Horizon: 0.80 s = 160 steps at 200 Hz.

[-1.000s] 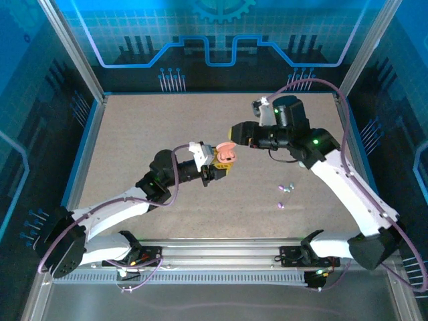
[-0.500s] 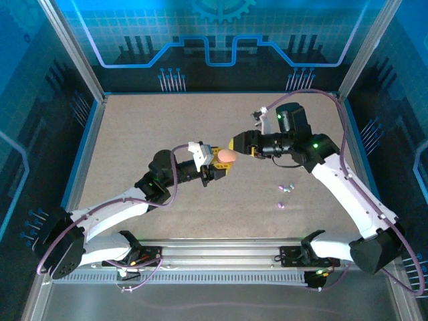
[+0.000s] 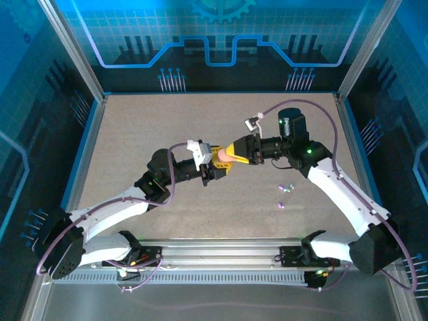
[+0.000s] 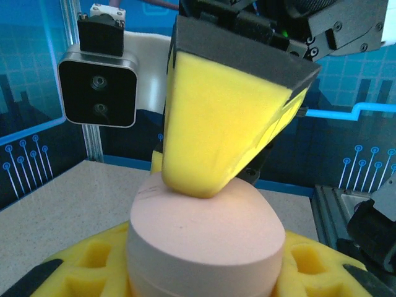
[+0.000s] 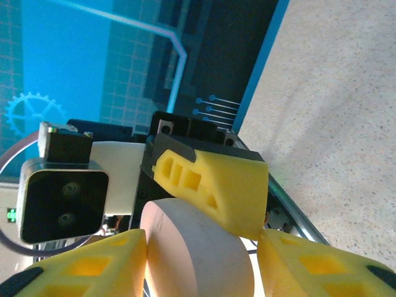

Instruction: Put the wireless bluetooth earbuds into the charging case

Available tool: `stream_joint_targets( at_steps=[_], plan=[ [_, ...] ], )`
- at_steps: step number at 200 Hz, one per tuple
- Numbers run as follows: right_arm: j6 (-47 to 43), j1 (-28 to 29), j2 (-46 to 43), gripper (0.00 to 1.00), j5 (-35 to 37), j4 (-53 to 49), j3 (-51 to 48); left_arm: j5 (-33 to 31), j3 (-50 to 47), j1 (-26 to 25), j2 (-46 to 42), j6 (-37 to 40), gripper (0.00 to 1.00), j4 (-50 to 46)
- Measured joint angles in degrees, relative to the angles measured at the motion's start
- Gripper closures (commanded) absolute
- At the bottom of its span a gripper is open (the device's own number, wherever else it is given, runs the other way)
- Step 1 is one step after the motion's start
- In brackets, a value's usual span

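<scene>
My left gripper point(image 3: 218, 164) is shut on a pink oval charging case point(image 3: 223, 154), lid down, held above the table's middle. In the left wrist view the case point(image 4: 204, 235) sits between my yellow pads. My right gripper point(image 3: 232, 154) reaches in from the right and straddles the case point(image 5: 198, 253). Its jaws are open: one pad point(image 5: 93, 266) touches the lid's flat face, and a narrow gap shows at the other pad point(image 5: 322, 266). A right fingertip point(image 4: 210, 136) rests on the lid's far edge. Tiny earbuds point(image 3: 286, 188) lie on the table, with a purple one point(image 3: 281, 205) just nearer.
The work area is a beige table point(image 3: 147, 127) with blue walls and metal posts round it. The earbuds lie a little nearer than the right wrist. A metal rail point(image 3: 221, 254) runs along the near edge between the arm bases.
The case's lid stood open a second ago and is down now. My right gripper swung left and down onto the case. The left arm has stayed put.
</scene>
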Motion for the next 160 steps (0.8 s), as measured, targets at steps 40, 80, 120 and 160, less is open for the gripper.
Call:
stream_joint_targets(
  at_steps=[40,80,120,160],
  plan=[
    [1.7,-0.7,0.0,0.68,-2.1,2.3,-0.6,-0.1,0.2,0.0,0.0,0.0,0.68,0.7],
    [2.1,-1.1,0.0,0.85,-2.7,2.4,-1.0,-0.2,0.2,0.0,-0.5,1.4,0.65,-0.3],
    [1.7,-1.4,-0.4,0.93,-1.9,2.4,-1.5,-1.0,1.3,-0.1,-0.6,3.1,0.57,-3.4],
    [3.4,-2.1,-1.4,0.93,0.3,3.9,-4.5,-3.5,1.6,-0.3,-0.6,4.3,0.4,-7.2]
  ],
)
